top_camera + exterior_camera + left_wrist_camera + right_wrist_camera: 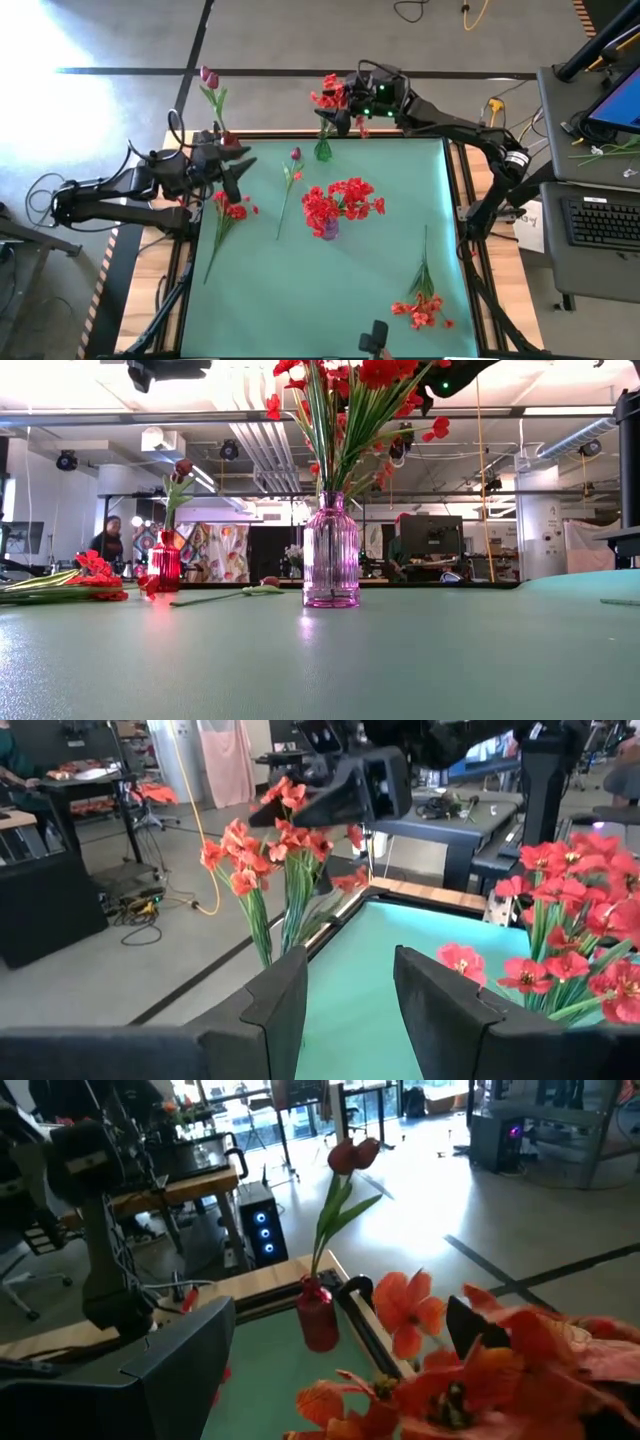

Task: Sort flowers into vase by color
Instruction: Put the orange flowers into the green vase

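ribbed pink glass vase (pixel 331 550) holds thin-stemmed flowers (pixel 345 385).

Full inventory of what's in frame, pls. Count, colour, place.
Mat: 1, green, covering the table.
Pink vase: 1, mat centre, holding a red bouquet.
Red vase: 1, far left edge, holding magenta tulips, apparently 2 buds.
Loose red sprays: 2, one lying left, one near right corner.
Loose tulip: 1, magenta bud, lying left of the pink vase.
Upright red spray: 1, far edge.
People: at least 2, background.
Left gripper: open, empty, by the red vase.
Right gripper: open, at the upright spray.
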`<state>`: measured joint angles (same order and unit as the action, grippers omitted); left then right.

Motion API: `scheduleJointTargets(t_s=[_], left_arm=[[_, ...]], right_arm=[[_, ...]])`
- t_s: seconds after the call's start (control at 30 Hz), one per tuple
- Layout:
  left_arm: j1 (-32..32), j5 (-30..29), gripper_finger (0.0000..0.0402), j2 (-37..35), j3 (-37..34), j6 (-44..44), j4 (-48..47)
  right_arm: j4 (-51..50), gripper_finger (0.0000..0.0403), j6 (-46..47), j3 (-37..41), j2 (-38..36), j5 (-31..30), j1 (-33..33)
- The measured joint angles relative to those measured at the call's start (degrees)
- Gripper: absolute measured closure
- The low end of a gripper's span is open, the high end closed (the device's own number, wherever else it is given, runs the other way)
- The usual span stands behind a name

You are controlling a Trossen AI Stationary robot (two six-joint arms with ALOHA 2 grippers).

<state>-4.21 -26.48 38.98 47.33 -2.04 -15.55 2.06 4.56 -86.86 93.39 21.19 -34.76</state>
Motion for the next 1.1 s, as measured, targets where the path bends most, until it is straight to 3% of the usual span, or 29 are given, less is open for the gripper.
scheduleJointTargets(t_s=[0.43,0.77,0.93,1.1], left_arm=[[0.0,0.0,0.0263,7.3,-0.1,5.1,4.6],[0.0,-0.1,0.0263,7.0,-0.1,6.3,5.7],[0.0,-0.1,0.0263,6.8,-0.1,6.3,5.6],[0.0,-0.1,0.0263,6.9,-0.1,6.3,5.7]], right_arm=[[4.0,0.0046,6.2,-1.1,0.2,-0.2,0.0],[4.3,0.003,6.4,-1.1,1.5,-0.2,0.3],[4.7,0.0022,2.5,-1.1,2.3,-2.3,0.9],[4.3,0.0021,-14.7,-1.1,2.3,-4.7,2.9]])
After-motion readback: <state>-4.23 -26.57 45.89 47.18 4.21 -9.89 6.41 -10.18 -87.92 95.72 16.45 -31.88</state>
